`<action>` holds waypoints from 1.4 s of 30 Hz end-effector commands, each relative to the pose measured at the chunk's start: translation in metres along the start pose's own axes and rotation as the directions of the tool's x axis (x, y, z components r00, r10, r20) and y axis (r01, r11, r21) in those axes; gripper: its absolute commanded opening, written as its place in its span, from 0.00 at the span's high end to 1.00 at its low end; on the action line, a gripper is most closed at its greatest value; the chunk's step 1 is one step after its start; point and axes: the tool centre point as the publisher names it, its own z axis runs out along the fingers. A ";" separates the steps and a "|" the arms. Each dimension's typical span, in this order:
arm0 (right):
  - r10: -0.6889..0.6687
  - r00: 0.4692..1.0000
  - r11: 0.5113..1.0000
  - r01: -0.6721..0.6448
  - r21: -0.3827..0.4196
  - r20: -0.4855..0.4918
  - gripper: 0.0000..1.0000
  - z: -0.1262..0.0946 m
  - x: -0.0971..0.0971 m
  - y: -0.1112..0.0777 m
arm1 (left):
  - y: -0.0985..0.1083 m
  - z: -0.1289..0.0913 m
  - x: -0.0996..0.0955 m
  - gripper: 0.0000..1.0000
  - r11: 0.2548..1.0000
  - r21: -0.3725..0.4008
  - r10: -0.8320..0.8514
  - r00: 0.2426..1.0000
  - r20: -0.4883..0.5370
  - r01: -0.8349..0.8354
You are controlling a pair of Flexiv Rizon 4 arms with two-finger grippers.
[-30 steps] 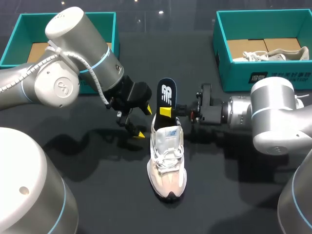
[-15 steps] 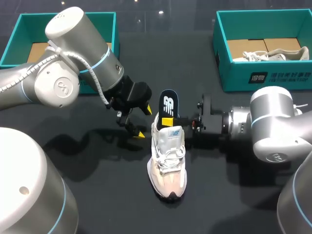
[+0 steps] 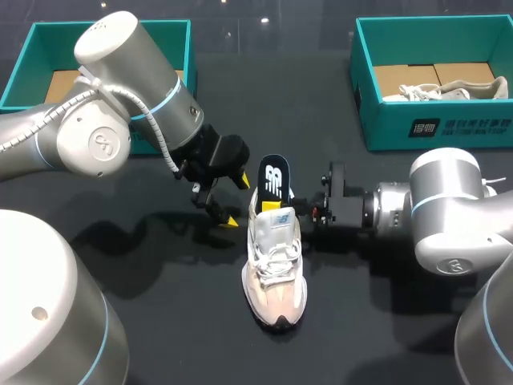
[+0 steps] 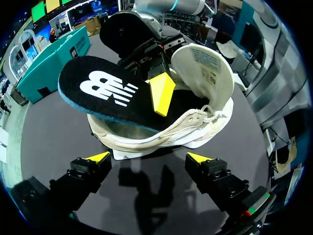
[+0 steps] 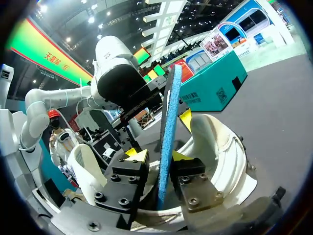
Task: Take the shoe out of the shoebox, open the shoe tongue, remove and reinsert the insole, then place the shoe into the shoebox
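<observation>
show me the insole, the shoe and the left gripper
insole (image 4: 105,90), left wrist view, on its printed top face
shoe (image 3: 274,263), head view, on the laces
left gripper (image 4: 148,157), left wrist view, midway between its yellow tips

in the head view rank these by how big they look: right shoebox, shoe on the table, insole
1. right shoebox, though it is cut off by the picture's edge
2. shoe
3. insole, only the part sticking out of the shoe shows
</observation>
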 end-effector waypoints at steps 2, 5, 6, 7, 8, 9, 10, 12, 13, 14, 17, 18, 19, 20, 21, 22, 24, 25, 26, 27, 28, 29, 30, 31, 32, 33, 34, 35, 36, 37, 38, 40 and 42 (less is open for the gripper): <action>-0.024 1.000 0.999 0.024 0.022 -0.020 0.55 0.003 -0.002 0.014 | 0.000 0.000 0.001 0.00 1.000 -0.001 0.001 1.000 0.002 -0.001; -0.042 0.999 0.999 0.043 0.028 -0.025 0.58 0.004 -0.003 0.020 | 0.000 0.000 0.001 0.00 1.000 -0.001 0.001 1.000 0.002 -0.001; -0.047 0.999 0.998 0.048 0.030 -0.024 0.59 0.004 -0.004 0.022 | 0.000 0.000 0.001 0.00 1.000 -0.001 0.001 1.000 0.002 -0.001; -0.049 0.998 0.998 0.050 0.030 -0.025 0.60 0.003 -0.005 0.024 | 0.000 0.000 0.001 0.00 1.000 -0.001 0.001 1.000 0.002 -0.001; -0.050 0.998 0.998 0.051 0.030 -0.025 0.62 0.002 -0.007 0.026 | 0.000 0.000 0.001 0.00 1.000 -0.001 0.001 1.000 0.002 -0.001; -0.053 0.998 0.998 0.054 0.031 -0.022 0.65 0.001 -0.008 0.028 | 0.000 0.000 0.001 0.00 1.000 -0.001 0.001 1.000 0.002 -0.001; -0.054 0.998 0.998 0.054 0.031 -0.021 0.68 0.000 -0.009 0.030 | 0.000 0.000 0.001 0.00 1.000 -0.001 0.001 1.000 0.002 -0.001; -0.056 0.998 0.998 0.057 0.031 -0.019 0.76 -0.001 -0.011 0.033 | 0.000 0.000 0.001 0.00 1.000 -0.001 0.001 1.000 0.002 -0.001; -0.057 0.998 0.998 0.057 0.031 -0.018 0.80 -0.001 -0.012 0.033 | 0.000 0.000 0.001 0.00 1.000 -0.001 0.001 1.000 0.002 -0.001; -0.057 0.998 0.998 0.058 0.031 -0.019 0.85 -0.001 -0.013 0.034 | 0.000 0.000 0.001 0.00 1.000 -0.001 0.001 1.000 0.002 -0.001; -0.053 0.998 0.998 0.053 0.032 -0.019 1.00 -0.001 -0.014 0.034 | 0.000 0.000 0.001 0.00 1.000 -0.001 0.001 1.000 0.002 -0.001; -0.047 0.999 0.998 0.048 0.034 -0.019 1.00 -0.001 -0.014 0.032 | 0.000 0.000 0.001 0.00 1.000 -0.001 0.001 1.000 0.002 -0.001; -0.042 0.999 0.998 0.043 0.035 -0.019 1.00 -0.001 -0.014 0.030 | 0.000 0.000 0.001 0.00 1.000 -0.001 0.001 1.000 0.002 -0.001; -0.035 0.999 0.999 0.036 0.036 -0.020 1.00 0.000 -0.015 0.028 | 0.000 0.000 0.001 0.00 1.000 -0.001 0.001 1.000 0.002 -0.001; -0.026 0.999 0.999 0.027 0.038 -0.019 1.00 0.000 -0.014 0.025 | 0.000 0.000 0.001 0.00 1.000 -0.001 0.001 1.000 0.002 -0.001; -0.018 1.000 0.999 0.018 0.040 -0.018 1.00 0.000 -0.014 0.022 | 0.000 0.000 0.001 0.00 1.000 -0.001 0.001 1.000 0.002 -0.001; 0.005 1.000 0.999 -0.005 0.040 -0.013 1.00 0.000 -0.013 0.016 | 0.000 0.000 0.001 0.00 1.000 -0.001 0.001 1.000 0.002 -0.001; 0.017 1.000 0.999 -0.017 0.040 -0.008 1.00 -0.001 -0.013 0.012 | 0.000 0.000 0.001 0.00 1.000 -0.001 0.001 1.000 0.002 -0.001; 0.029 1.000 0.999 -0.029 0.039 -0.005 1.00 -0.001 -0.012 0.008 | 0.000 0.000 0.001 0.00 1.000 -0.001 0.001 1.000 0.002 -0.001; 0.043 0.999 0.998 -0.043 0.038 -0.001 1.00 -0.002 -0.011 0.004 | 0.000 0.000 0.001 0.00 1.000 -0.001 0.001 1.000 0.002 -0.001; 0.052 0.999 0.998 -0.052 0.036 0.000 1.00 -0.003 -0.010 0.001 | 0.000 0.000 0.001 0.00 1.000 -0.001 0.001 1.000 0.002 -0.001; 0.064 0.998 0.997 -0.064 0.036 0.000 1.00 -0.003 -0.009 -0.003 | 0.000 0.000 0.001 0.00 1.000 -0.001 0.001 1.000 0.002 -0.001; 0.076 0.997 0.996 -0.076 0.038 0.002 1.00 -0.003 -0.008 -0.007 | 0.000 0.000 0.001 0.00 1.000 -0.001 0.001 1.000 0.002 -0.001; 0.083 0.997 0.996 -0.083 0.041 0.005 1.00 -0.003 -0.008 -0.009 | 0.000 0.000 0.001 0.00 1.000 -0.001 0.001 1.000 0.002 -0.001; 0.092 0.996 0.995 -0.092 0.042 0.005 1.00 -0.003 -0.007 -0.012 | 0.000 0.000 0.001 0.00 1.000 -0.001 0.001 1.000 0.002 -0.001; 0.097 0.995 0.994 -0.097 0.044 0.006 1.00 -0.003 -0.006 -0.014 | 0.000 0.000 0.001 0.00 1.000 -0.001 0.001 1.000 0.002 -0.001; 0.101 0.995 0.994 -0.101 0.046 0.007 1.00 -0.002 -0.005 -0.016 | 0.000 0.000 0.001 0.00 1.000 -0.001 0.001 1.000 0.002 -0.001; 0.102 0.995 0.994 -0.102 0.047 0.006 1.00 -0.002 -0.005 -0.017 | 0.000 0.000 0.001 0.00 1.000 -0.001 0.001 1.000 0.002 -0.001; 0.101 0.995 0.994 -0.102 0.047 0.006 1.00 -0.002 -0.004 -0.017 | 0.000 0.000 0.001 0.00 1.000 -0.001 0.001 1.000 0.002 -0.001; 0.097 0.995 0.994 -0.097 0.048 0.006 1.00 -0.001 -0.003 -0.016 | 0.000 0.000 0.001 0.00 1.000 -0.001 0.001 1.000 0.002 -0.001; 0.089 0.996 0.995 -0.089 0.048 0.006 1.00 -0.001 -0.002 -0.015 | 0.000 0.000 0.001 0.00 1.000 -0.001 0.001 1.000 0.002 -0.001; 0.073 0.997 0.996 -0.074 0.050 0.006 0.85 0.000 0.000 -0.012 | 0.000 0.000 0.001 0.00 1.000 -0.001 0.001 1.000 0.002 -0.001; 0.052 0.999 0.997 -0.052 0.053 0.002 0.69 0.001 0.002 -0.007 | 0.000 0.000 0.001 0.00 1.000 -0.001 0.001 1.000 0.002 -0.001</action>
